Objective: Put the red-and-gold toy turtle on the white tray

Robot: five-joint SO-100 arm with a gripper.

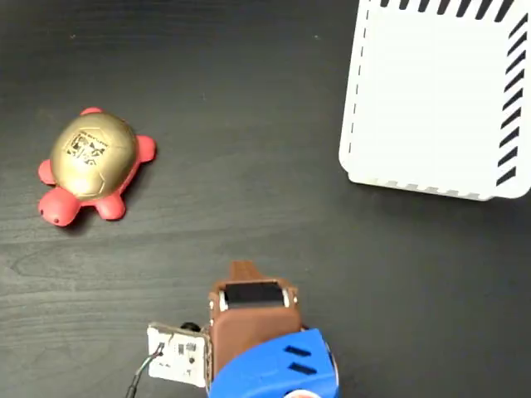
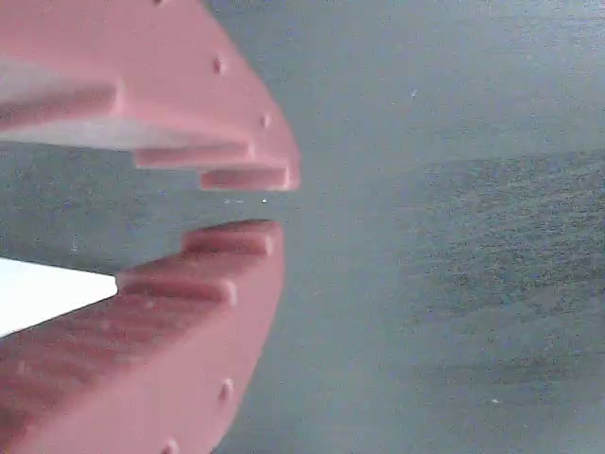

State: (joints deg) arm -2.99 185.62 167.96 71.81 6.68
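Observation:
The red-and-gold toy turtle lies on the dark table at the left of the fixed view, its gold shell up and its head toward the lower left. The white tray with black diagonal stripes sits at the top right and holds nothing that shows. My gripper is at the bottom centre, well away from both. In the wrist view my gripper has its red-brown fingers almost together, only a thin gap at the tips and nothing between them. Only dark table shows ahead of it there.
A small white circuit board with cables hangs on the arm's left side, next to the blue arm housing. The dark wood-grain table stretches between turtle and tray.

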